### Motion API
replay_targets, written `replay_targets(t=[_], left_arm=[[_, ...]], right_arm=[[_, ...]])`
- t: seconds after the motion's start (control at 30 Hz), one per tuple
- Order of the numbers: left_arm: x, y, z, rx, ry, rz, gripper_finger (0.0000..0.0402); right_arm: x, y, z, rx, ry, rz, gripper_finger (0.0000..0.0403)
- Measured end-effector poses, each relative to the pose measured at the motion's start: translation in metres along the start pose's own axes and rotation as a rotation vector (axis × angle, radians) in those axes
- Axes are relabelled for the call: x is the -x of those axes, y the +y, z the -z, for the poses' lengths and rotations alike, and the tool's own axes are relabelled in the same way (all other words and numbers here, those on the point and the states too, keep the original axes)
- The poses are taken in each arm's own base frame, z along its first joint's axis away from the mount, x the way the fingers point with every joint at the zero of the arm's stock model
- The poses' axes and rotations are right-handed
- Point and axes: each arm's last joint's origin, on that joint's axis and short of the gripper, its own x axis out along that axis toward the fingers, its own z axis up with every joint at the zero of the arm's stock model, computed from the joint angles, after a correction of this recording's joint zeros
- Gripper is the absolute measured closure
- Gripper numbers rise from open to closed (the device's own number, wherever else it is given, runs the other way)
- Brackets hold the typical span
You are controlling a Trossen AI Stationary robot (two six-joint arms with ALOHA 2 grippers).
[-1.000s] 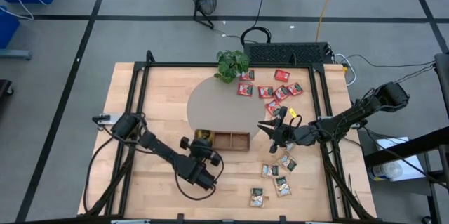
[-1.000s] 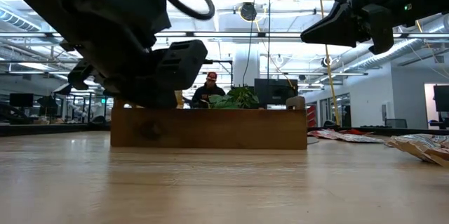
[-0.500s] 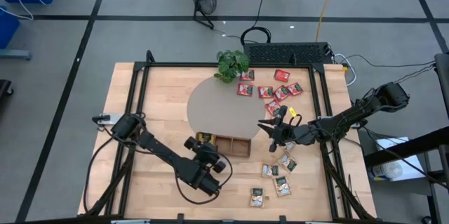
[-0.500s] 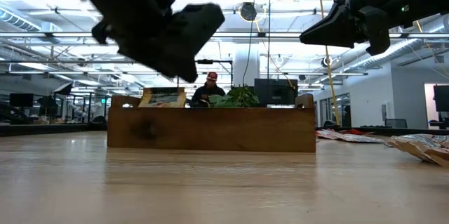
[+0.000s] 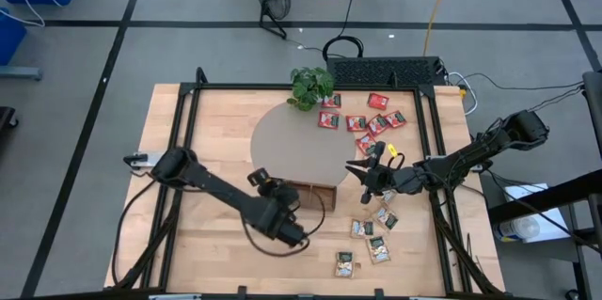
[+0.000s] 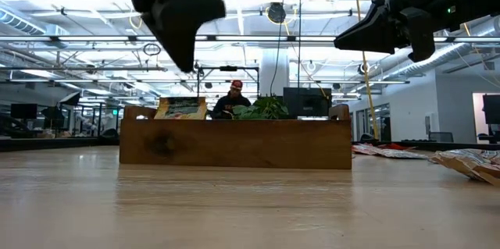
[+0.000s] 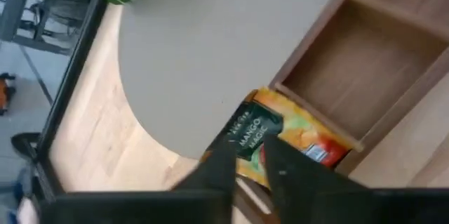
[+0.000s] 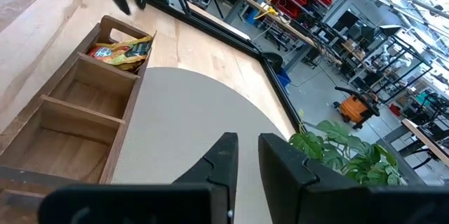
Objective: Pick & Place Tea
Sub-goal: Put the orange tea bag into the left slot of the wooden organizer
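**Orange-yellow packet lodged in the tray's end compartment**

An orange-yellow tea packet [image 7: 280,136], printed with a dark green "MANGO MAGIC" label, is seen leaning in the end compartment of the wooden tray [image 5: 310,190] nearest the left arm. The left gripper [image 7: 247,162] is held above that end, its fingers nearly pressed together and empty. The right gripper [image 5: 360,170] is poised just beyond the tray's opposite end, fingers close together, nothing pinched. Red packets [image 5: 362,123] lie scattered past the tray near the potted plant [image 5: 310,85]; pale beige packets [image 5: 374,234] lie on the tray's near side.

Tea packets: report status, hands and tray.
Left hand shut, empty, above tray's end. Right hand shut, empty, raised beside tray. One orange tea packet in end compartment; others loose on table.
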Motion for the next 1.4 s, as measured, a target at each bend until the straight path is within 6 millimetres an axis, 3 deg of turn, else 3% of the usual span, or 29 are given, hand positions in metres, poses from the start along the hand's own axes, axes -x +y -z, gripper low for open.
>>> replay_targets(t=[0.1, 0.33, 0.63, 0.93, 1.17, 1.27, 1.4], left_arm=[[-0.012, 0.002, -0.008, -0.053, 0.027, 0.027, 0.0389], [-0.034, 0.000, -0.023, -0.122, 0.090, 0.193, 0.0397], [-0.065, 0.001, -0.008, -0.154, 0.226, 0.204, 0.0399], [-0.072, -0.007, -0.006, -0.174, 0.261, 0.332, 0.0400], [-0.058, 0.002, -0.010, -0.122, 0.224, 0.284, 0.0399], [-0.040, 0.013, -0.014, -0.083, 0.137, 0.307, 0.0396], [0.000, 0.029, -0.015, -0.043, -0.095, 0.315, 0.0374]], right_arm=[[0.000, 0.000, 0.000, 0.003, 0.003, -0.001, 0.0358], [0.000, 0.001, 0.002, 0.014, 0.015, -0.006, 0.0358], [0.000, 0.001, 0.003, 0.022, 0.023, -0.009, 0.0358], [0.000, 0.001, 0.003, 0.021, 0.023, -0.009, 0.0358], [0.000, 0.001, 0.003, 0.015, 0.025, -0.009, 0.0358], [0.000, 0.001, 0.003, 0.017, 0.028, -0.009, 0.0358], [0.000, 0.001, 0.004, -0.003, 0.031, -0.011, 0.0358]])
